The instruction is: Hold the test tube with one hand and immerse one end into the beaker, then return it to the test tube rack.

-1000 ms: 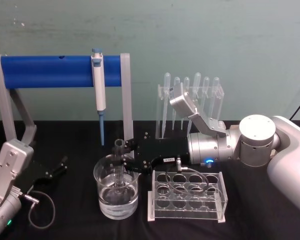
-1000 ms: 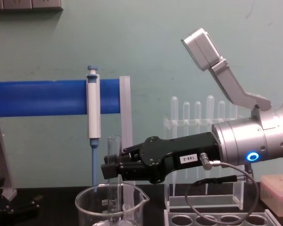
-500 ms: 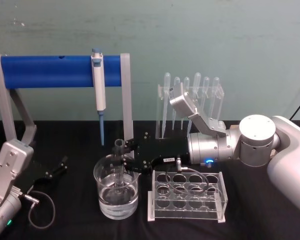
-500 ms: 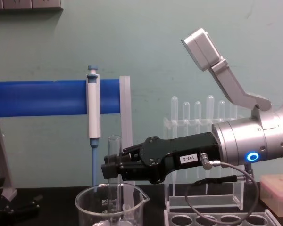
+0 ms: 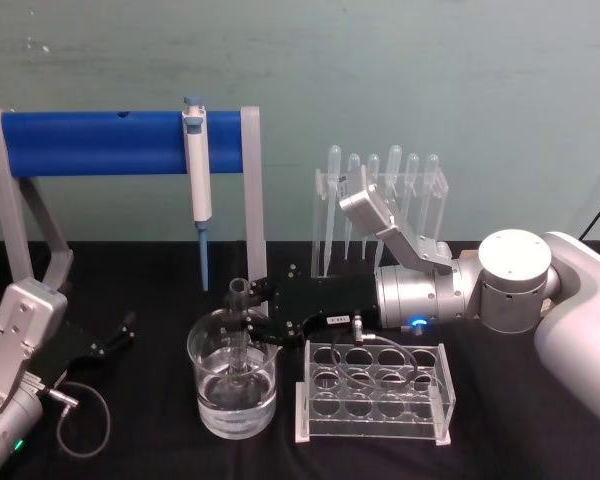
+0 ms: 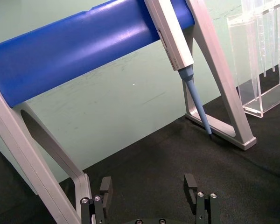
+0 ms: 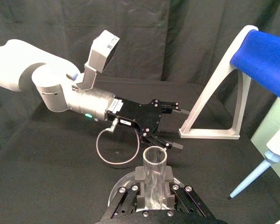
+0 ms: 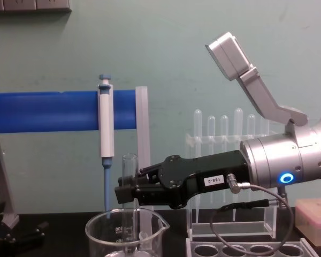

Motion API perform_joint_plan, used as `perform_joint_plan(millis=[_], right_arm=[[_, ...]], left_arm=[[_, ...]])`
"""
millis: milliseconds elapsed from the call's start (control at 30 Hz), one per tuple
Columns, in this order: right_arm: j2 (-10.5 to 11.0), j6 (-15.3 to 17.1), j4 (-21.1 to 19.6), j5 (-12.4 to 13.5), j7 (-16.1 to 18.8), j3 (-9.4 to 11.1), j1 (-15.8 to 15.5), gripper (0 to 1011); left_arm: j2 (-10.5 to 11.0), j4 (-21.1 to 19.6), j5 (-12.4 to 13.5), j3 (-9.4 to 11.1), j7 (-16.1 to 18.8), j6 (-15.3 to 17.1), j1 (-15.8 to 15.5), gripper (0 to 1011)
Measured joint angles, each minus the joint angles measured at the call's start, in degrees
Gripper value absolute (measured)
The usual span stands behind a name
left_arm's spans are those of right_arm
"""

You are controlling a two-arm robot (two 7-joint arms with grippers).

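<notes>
The right end effector, its black jaws closed narrow on the test tube, holds the glass upright inside the beaker. In the chest view the tube's open rim stands above the jaws. Its lower part runs down past the beaker's rim, and in the head view its round end sits at or just under the surface of the clear liquid. A white label on the end effector's side appears to read "188-2". A blue ring glows on the silver wrist behind it, and a cable loops below. The beaker's wall carries white graduation marks, the figures too small to read with certainty.

Just beside the beaker, on the robot's right, stands the clear rack, its eight holes all vacant. Behind it a clear stand holds a row of pipettes. To the left of that, a blue-and-white pipettor hangs from a blue bar on grey legs.

The left end effector rests low at the left side of the black worktop, well apart from the beaker. Its jaws are spread wide with nothing between them, as the left wrist view's fingers show.
</notes>
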Motion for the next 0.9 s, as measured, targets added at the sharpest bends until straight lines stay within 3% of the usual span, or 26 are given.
perform_joint_plan(millis=[900], right_arm=[[0.0,0.0,0.0,0.0,-0.01,0.0,0.0,226]], left_arm=[[0.0,0.0,0.0,0.0,0.0,0.0,0.0,1000]])
